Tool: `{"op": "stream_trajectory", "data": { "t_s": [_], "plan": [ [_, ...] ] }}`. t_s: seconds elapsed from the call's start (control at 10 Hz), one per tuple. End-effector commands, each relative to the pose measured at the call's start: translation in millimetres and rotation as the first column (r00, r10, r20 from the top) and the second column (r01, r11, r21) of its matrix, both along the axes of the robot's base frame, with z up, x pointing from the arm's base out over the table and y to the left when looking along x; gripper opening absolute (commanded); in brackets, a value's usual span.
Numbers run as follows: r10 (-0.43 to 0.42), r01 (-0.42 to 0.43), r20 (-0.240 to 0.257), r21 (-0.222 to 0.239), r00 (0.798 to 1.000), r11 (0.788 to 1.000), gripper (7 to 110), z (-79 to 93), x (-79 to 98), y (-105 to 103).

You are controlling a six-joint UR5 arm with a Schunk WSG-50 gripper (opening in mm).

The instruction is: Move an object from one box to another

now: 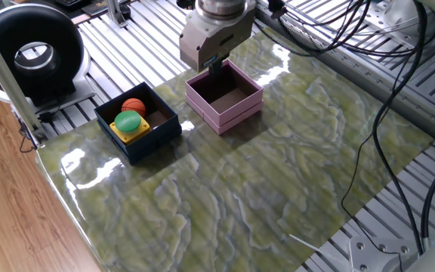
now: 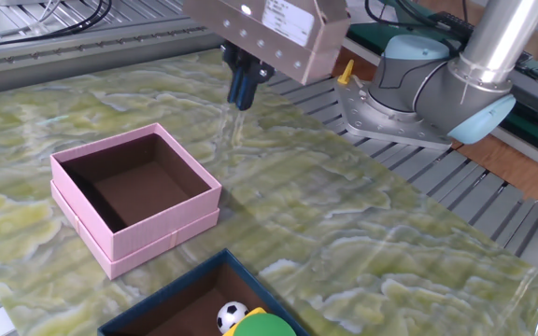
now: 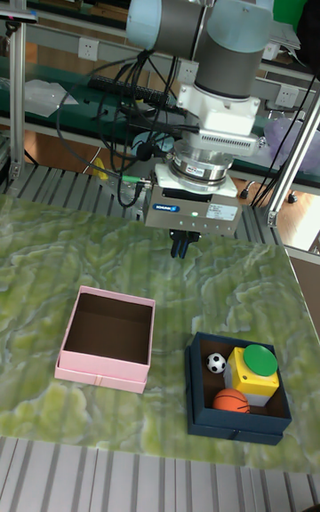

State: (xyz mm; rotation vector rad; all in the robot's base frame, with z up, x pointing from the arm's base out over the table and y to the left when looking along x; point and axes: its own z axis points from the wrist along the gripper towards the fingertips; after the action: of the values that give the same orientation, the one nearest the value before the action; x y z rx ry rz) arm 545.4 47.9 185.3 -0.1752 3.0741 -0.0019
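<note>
In the tall fixed view, the navy box sits at the lower right of the frame on the marbled green desk. It holds a small soccer ball, a yellow block topped by a green disc, and an orange ball. All three items lie inside its walls.

The pink box sits at the lower left, apart from the navy box. Its dark brown interior shows no contents.

Farther back, at frame centre, the hand hangs from the arm above the desk, beyond both boxes. Its dark fingers point downward, drawn close together with little or no gap between them. Nothing is gripped.
</note>
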Motion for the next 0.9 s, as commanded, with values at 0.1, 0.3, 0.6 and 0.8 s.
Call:
{"op": "stream_trajectory", "data": {
  "t_s": [0.1,0.3,0.6,0.8],
  "plan": [
    [0.027,-0.027,0.013,0.012,1.0,1.0,22,-4.9,-1.9,12.6],
    [0.021,-0.021,0.013,0.018,1.0,1.0,22,-6.5,-4.8,19.1],
    [0.065,-0.067,0.034,0.044,0.997,0.997,22,-13.2,-2.9,31.2],
    [0.057,-0.058,0.016,0.032,0.998,0.998,22,-13.1,-6.9,27.8]
  ]
}}
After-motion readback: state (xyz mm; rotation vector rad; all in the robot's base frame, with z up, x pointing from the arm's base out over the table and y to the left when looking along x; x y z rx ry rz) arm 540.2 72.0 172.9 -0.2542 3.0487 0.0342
